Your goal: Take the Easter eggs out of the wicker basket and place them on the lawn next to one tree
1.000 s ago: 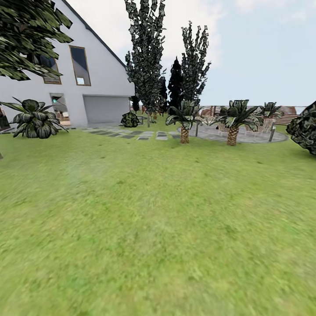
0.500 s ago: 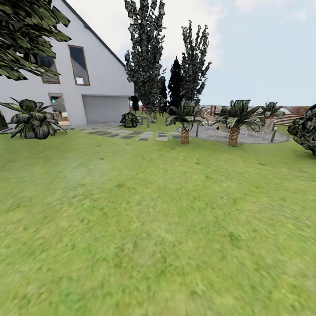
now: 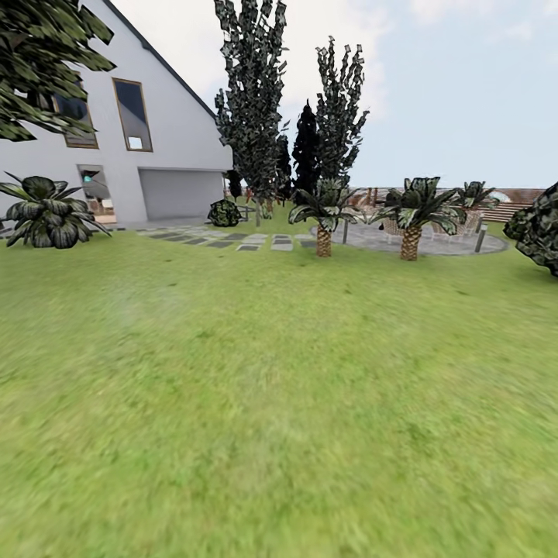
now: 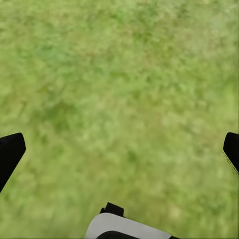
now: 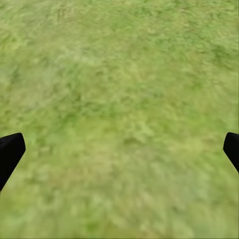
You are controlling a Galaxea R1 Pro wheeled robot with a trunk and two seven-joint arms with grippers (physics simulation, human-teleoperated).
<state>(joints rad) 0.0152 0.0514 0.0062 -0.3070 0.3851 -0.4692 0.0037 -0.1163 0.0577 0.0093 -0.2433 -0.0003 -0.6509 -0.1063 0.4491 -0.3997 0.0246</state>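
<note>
Now | left tool [image 4: 119, 149] wide, empty | right tool [image 5: 119, 149] wide, empty | both over lawn [image 3: 279, 403]

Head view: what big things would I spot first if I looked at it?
First the wide green lawn across the whole front. Behind it on the left stands a white house, and two tall dark trees rise in the middle. Right of them, small palms stand by a grey paved circle.
</note>
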